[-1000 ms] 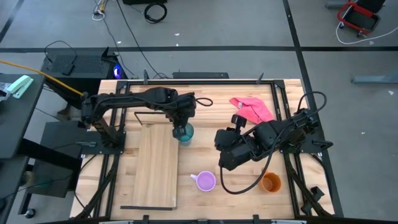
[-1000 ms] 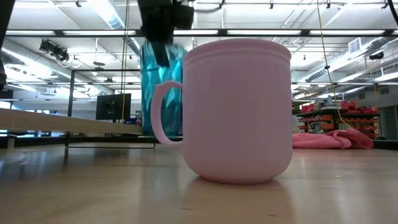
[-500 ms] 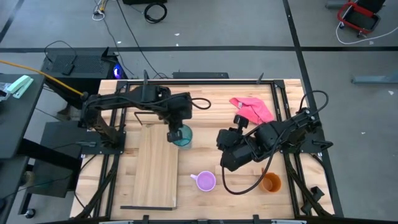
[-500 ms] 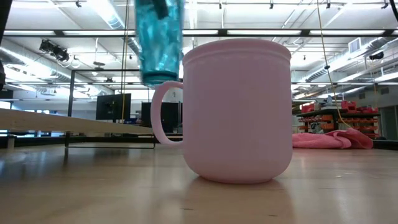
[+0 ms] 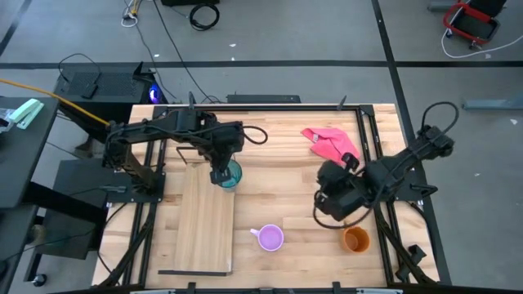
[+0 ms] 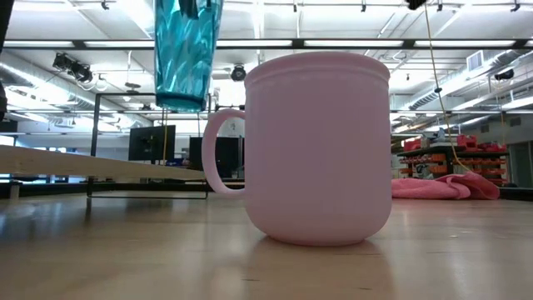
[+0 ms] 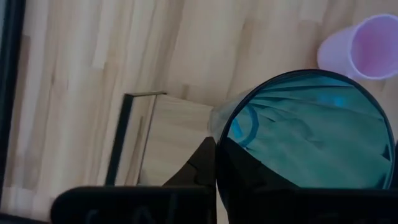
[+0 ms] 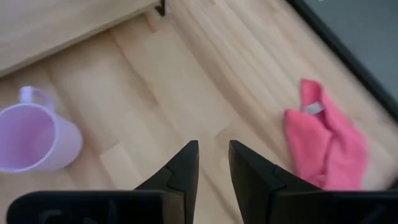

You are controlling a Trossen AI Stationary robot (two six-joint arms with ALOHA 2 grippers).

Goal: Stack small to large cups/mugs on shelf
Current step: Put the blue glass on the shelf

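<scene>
So the shelf (image 5: 206, 219) is laid flat along the left part of the table (image 5: 278, 155): a long pale wood board with thin black wire at each end, and its top is left bare. At its far right corner the teal tumbler (image 5: 229, 174) is held up in the air by the left gripper (image 5: 221, 173). The fingers are clamped over the rim, as seen in the left wrist view. It's a tall, see-through, faceted cup, kept upright, and in the low view its base (image 6: 180, 103) is seen hanging well above the board.

Further right and nearer, the lilac mug (image 5: 270, 238) is stood upright on the table with the handle pointed far-left, just off the shelf's right edge. A good stretch of bare wood is left between it and the tumbler.

The right gripper (image 5: 326, 204) is on the move right of centre, empty, jaws set to a narrow gap. The squat orange mug (image 5: 355, 239) is sat upright just near of it, close to the table's right rail. The pink cloth (image 5: 333, 144) is bunched at the far right.
</scene>
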